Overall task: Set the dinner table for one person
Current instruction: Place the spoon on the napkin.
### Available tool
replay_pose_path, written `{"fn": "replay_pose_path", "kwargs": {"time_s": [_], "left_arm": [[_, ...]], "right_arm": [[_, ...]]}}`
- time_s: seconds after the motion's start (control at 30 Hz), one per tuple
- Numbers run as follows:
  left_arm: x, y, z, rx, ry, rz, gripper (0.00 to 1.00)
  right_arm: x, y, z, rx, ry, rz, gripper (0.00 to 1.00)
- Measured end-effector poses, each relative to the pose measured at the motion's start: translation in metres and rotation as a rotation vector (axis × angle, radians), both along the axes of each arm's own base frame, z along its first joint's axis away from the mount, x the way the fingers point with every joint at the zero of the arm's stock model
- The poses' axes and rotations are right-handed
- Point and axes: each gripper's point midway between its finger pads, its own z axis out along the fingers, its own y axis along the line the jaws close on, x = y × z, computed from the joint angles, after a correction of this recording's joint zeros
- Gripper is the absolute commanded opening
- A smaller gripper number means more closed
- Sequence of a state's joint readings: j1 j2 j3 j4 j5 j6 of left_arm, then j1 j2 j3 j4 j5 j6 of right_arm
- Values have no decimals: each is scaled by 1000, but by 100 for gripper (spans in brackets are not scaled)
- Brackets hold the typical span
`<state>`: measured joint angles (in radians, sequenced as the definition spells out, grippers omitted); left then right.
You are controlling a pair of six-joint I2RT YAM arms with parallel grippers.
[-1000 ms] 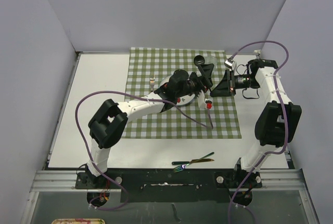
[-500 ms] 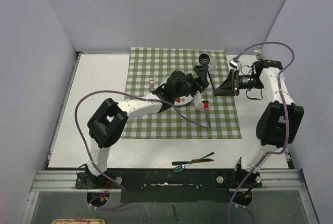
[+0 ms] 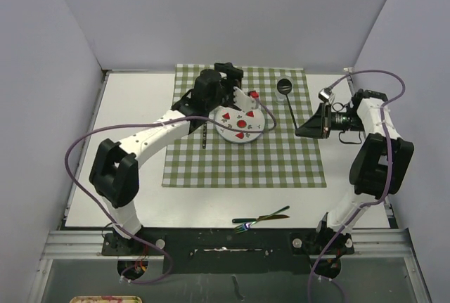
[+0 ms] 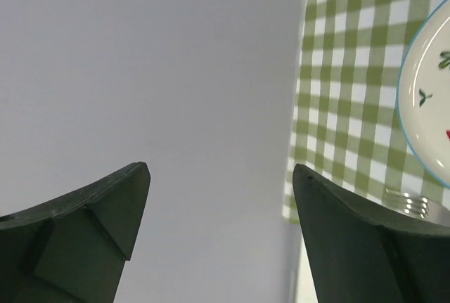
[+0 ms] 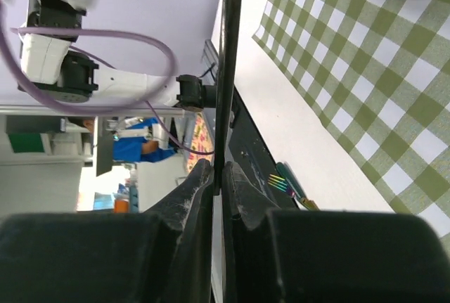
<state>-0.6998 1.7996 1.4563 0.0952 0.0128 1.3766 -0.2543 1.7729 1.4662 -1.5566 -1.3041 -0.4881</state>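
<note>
White table (image 3: 133, 120), checked cloth (image 3: 281, 162) over it, plate (image 3: 240, 124) on cloth; left gripper (image 4: 219, 176) near plate, jaws apart, empty; right gripper (image 5: 219, 171) clamped on black spoon (image 3: 284, 86) handle.

This looks like a robotics lab, not a dining room. Plain pale grey partition walls (image 3: 211, 15) box in a large flat white desk with metal-railed edges (image 3: 133, 148). A white-and-black left arm (image 3: 162, 129) and right arm (image 3: 373, 166) are bolted at its aluminium front rail (image 3: 74, 245), and looping purple cables (image 3: 380, 72) trail from them.
</note>
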Motion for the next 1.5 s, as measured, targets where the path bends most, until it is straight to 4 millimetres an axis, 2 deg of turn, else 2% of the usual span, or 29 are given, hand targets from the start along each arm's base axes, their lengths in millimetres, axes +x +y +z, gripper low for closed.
{"fn": "replay_pose_path", "kwargs": {"time_s": [0.13,0.23,0.5,0.6,0.77,0.93,1.2,1.37,1.5], "left_arm": [[18,52,13,-108,135,190,82],[17,83,12,-159,214,292,82],[-4,123,10,-293,391,441,82],[-4,143,6,-362,461,518,82],[-10,175,-9,-441,548,617,82],[-23,192,-21,-489,608,661,82],[-18,212,-23,-571,643,713,82],[-17,217,-24,-623,673,729,81],[-18,217,-24,-642,686,732,81]], "right_arm": [[3,-11,-10,83,26,-56,0],[8,-20,-18,140,34,-109,0],[9,-26,-22,190,-19,-162,0],[9,-25,-24,198,-24,-164,0],[15,-27,-43,225,37,-175,0],[15,-27,-65,254,118,-184,0],[13,-19,-93,279,195,-171,0],[11,-9,-112,295,265,-144,0],[10,0,-116,293,276,-112,0]]}}
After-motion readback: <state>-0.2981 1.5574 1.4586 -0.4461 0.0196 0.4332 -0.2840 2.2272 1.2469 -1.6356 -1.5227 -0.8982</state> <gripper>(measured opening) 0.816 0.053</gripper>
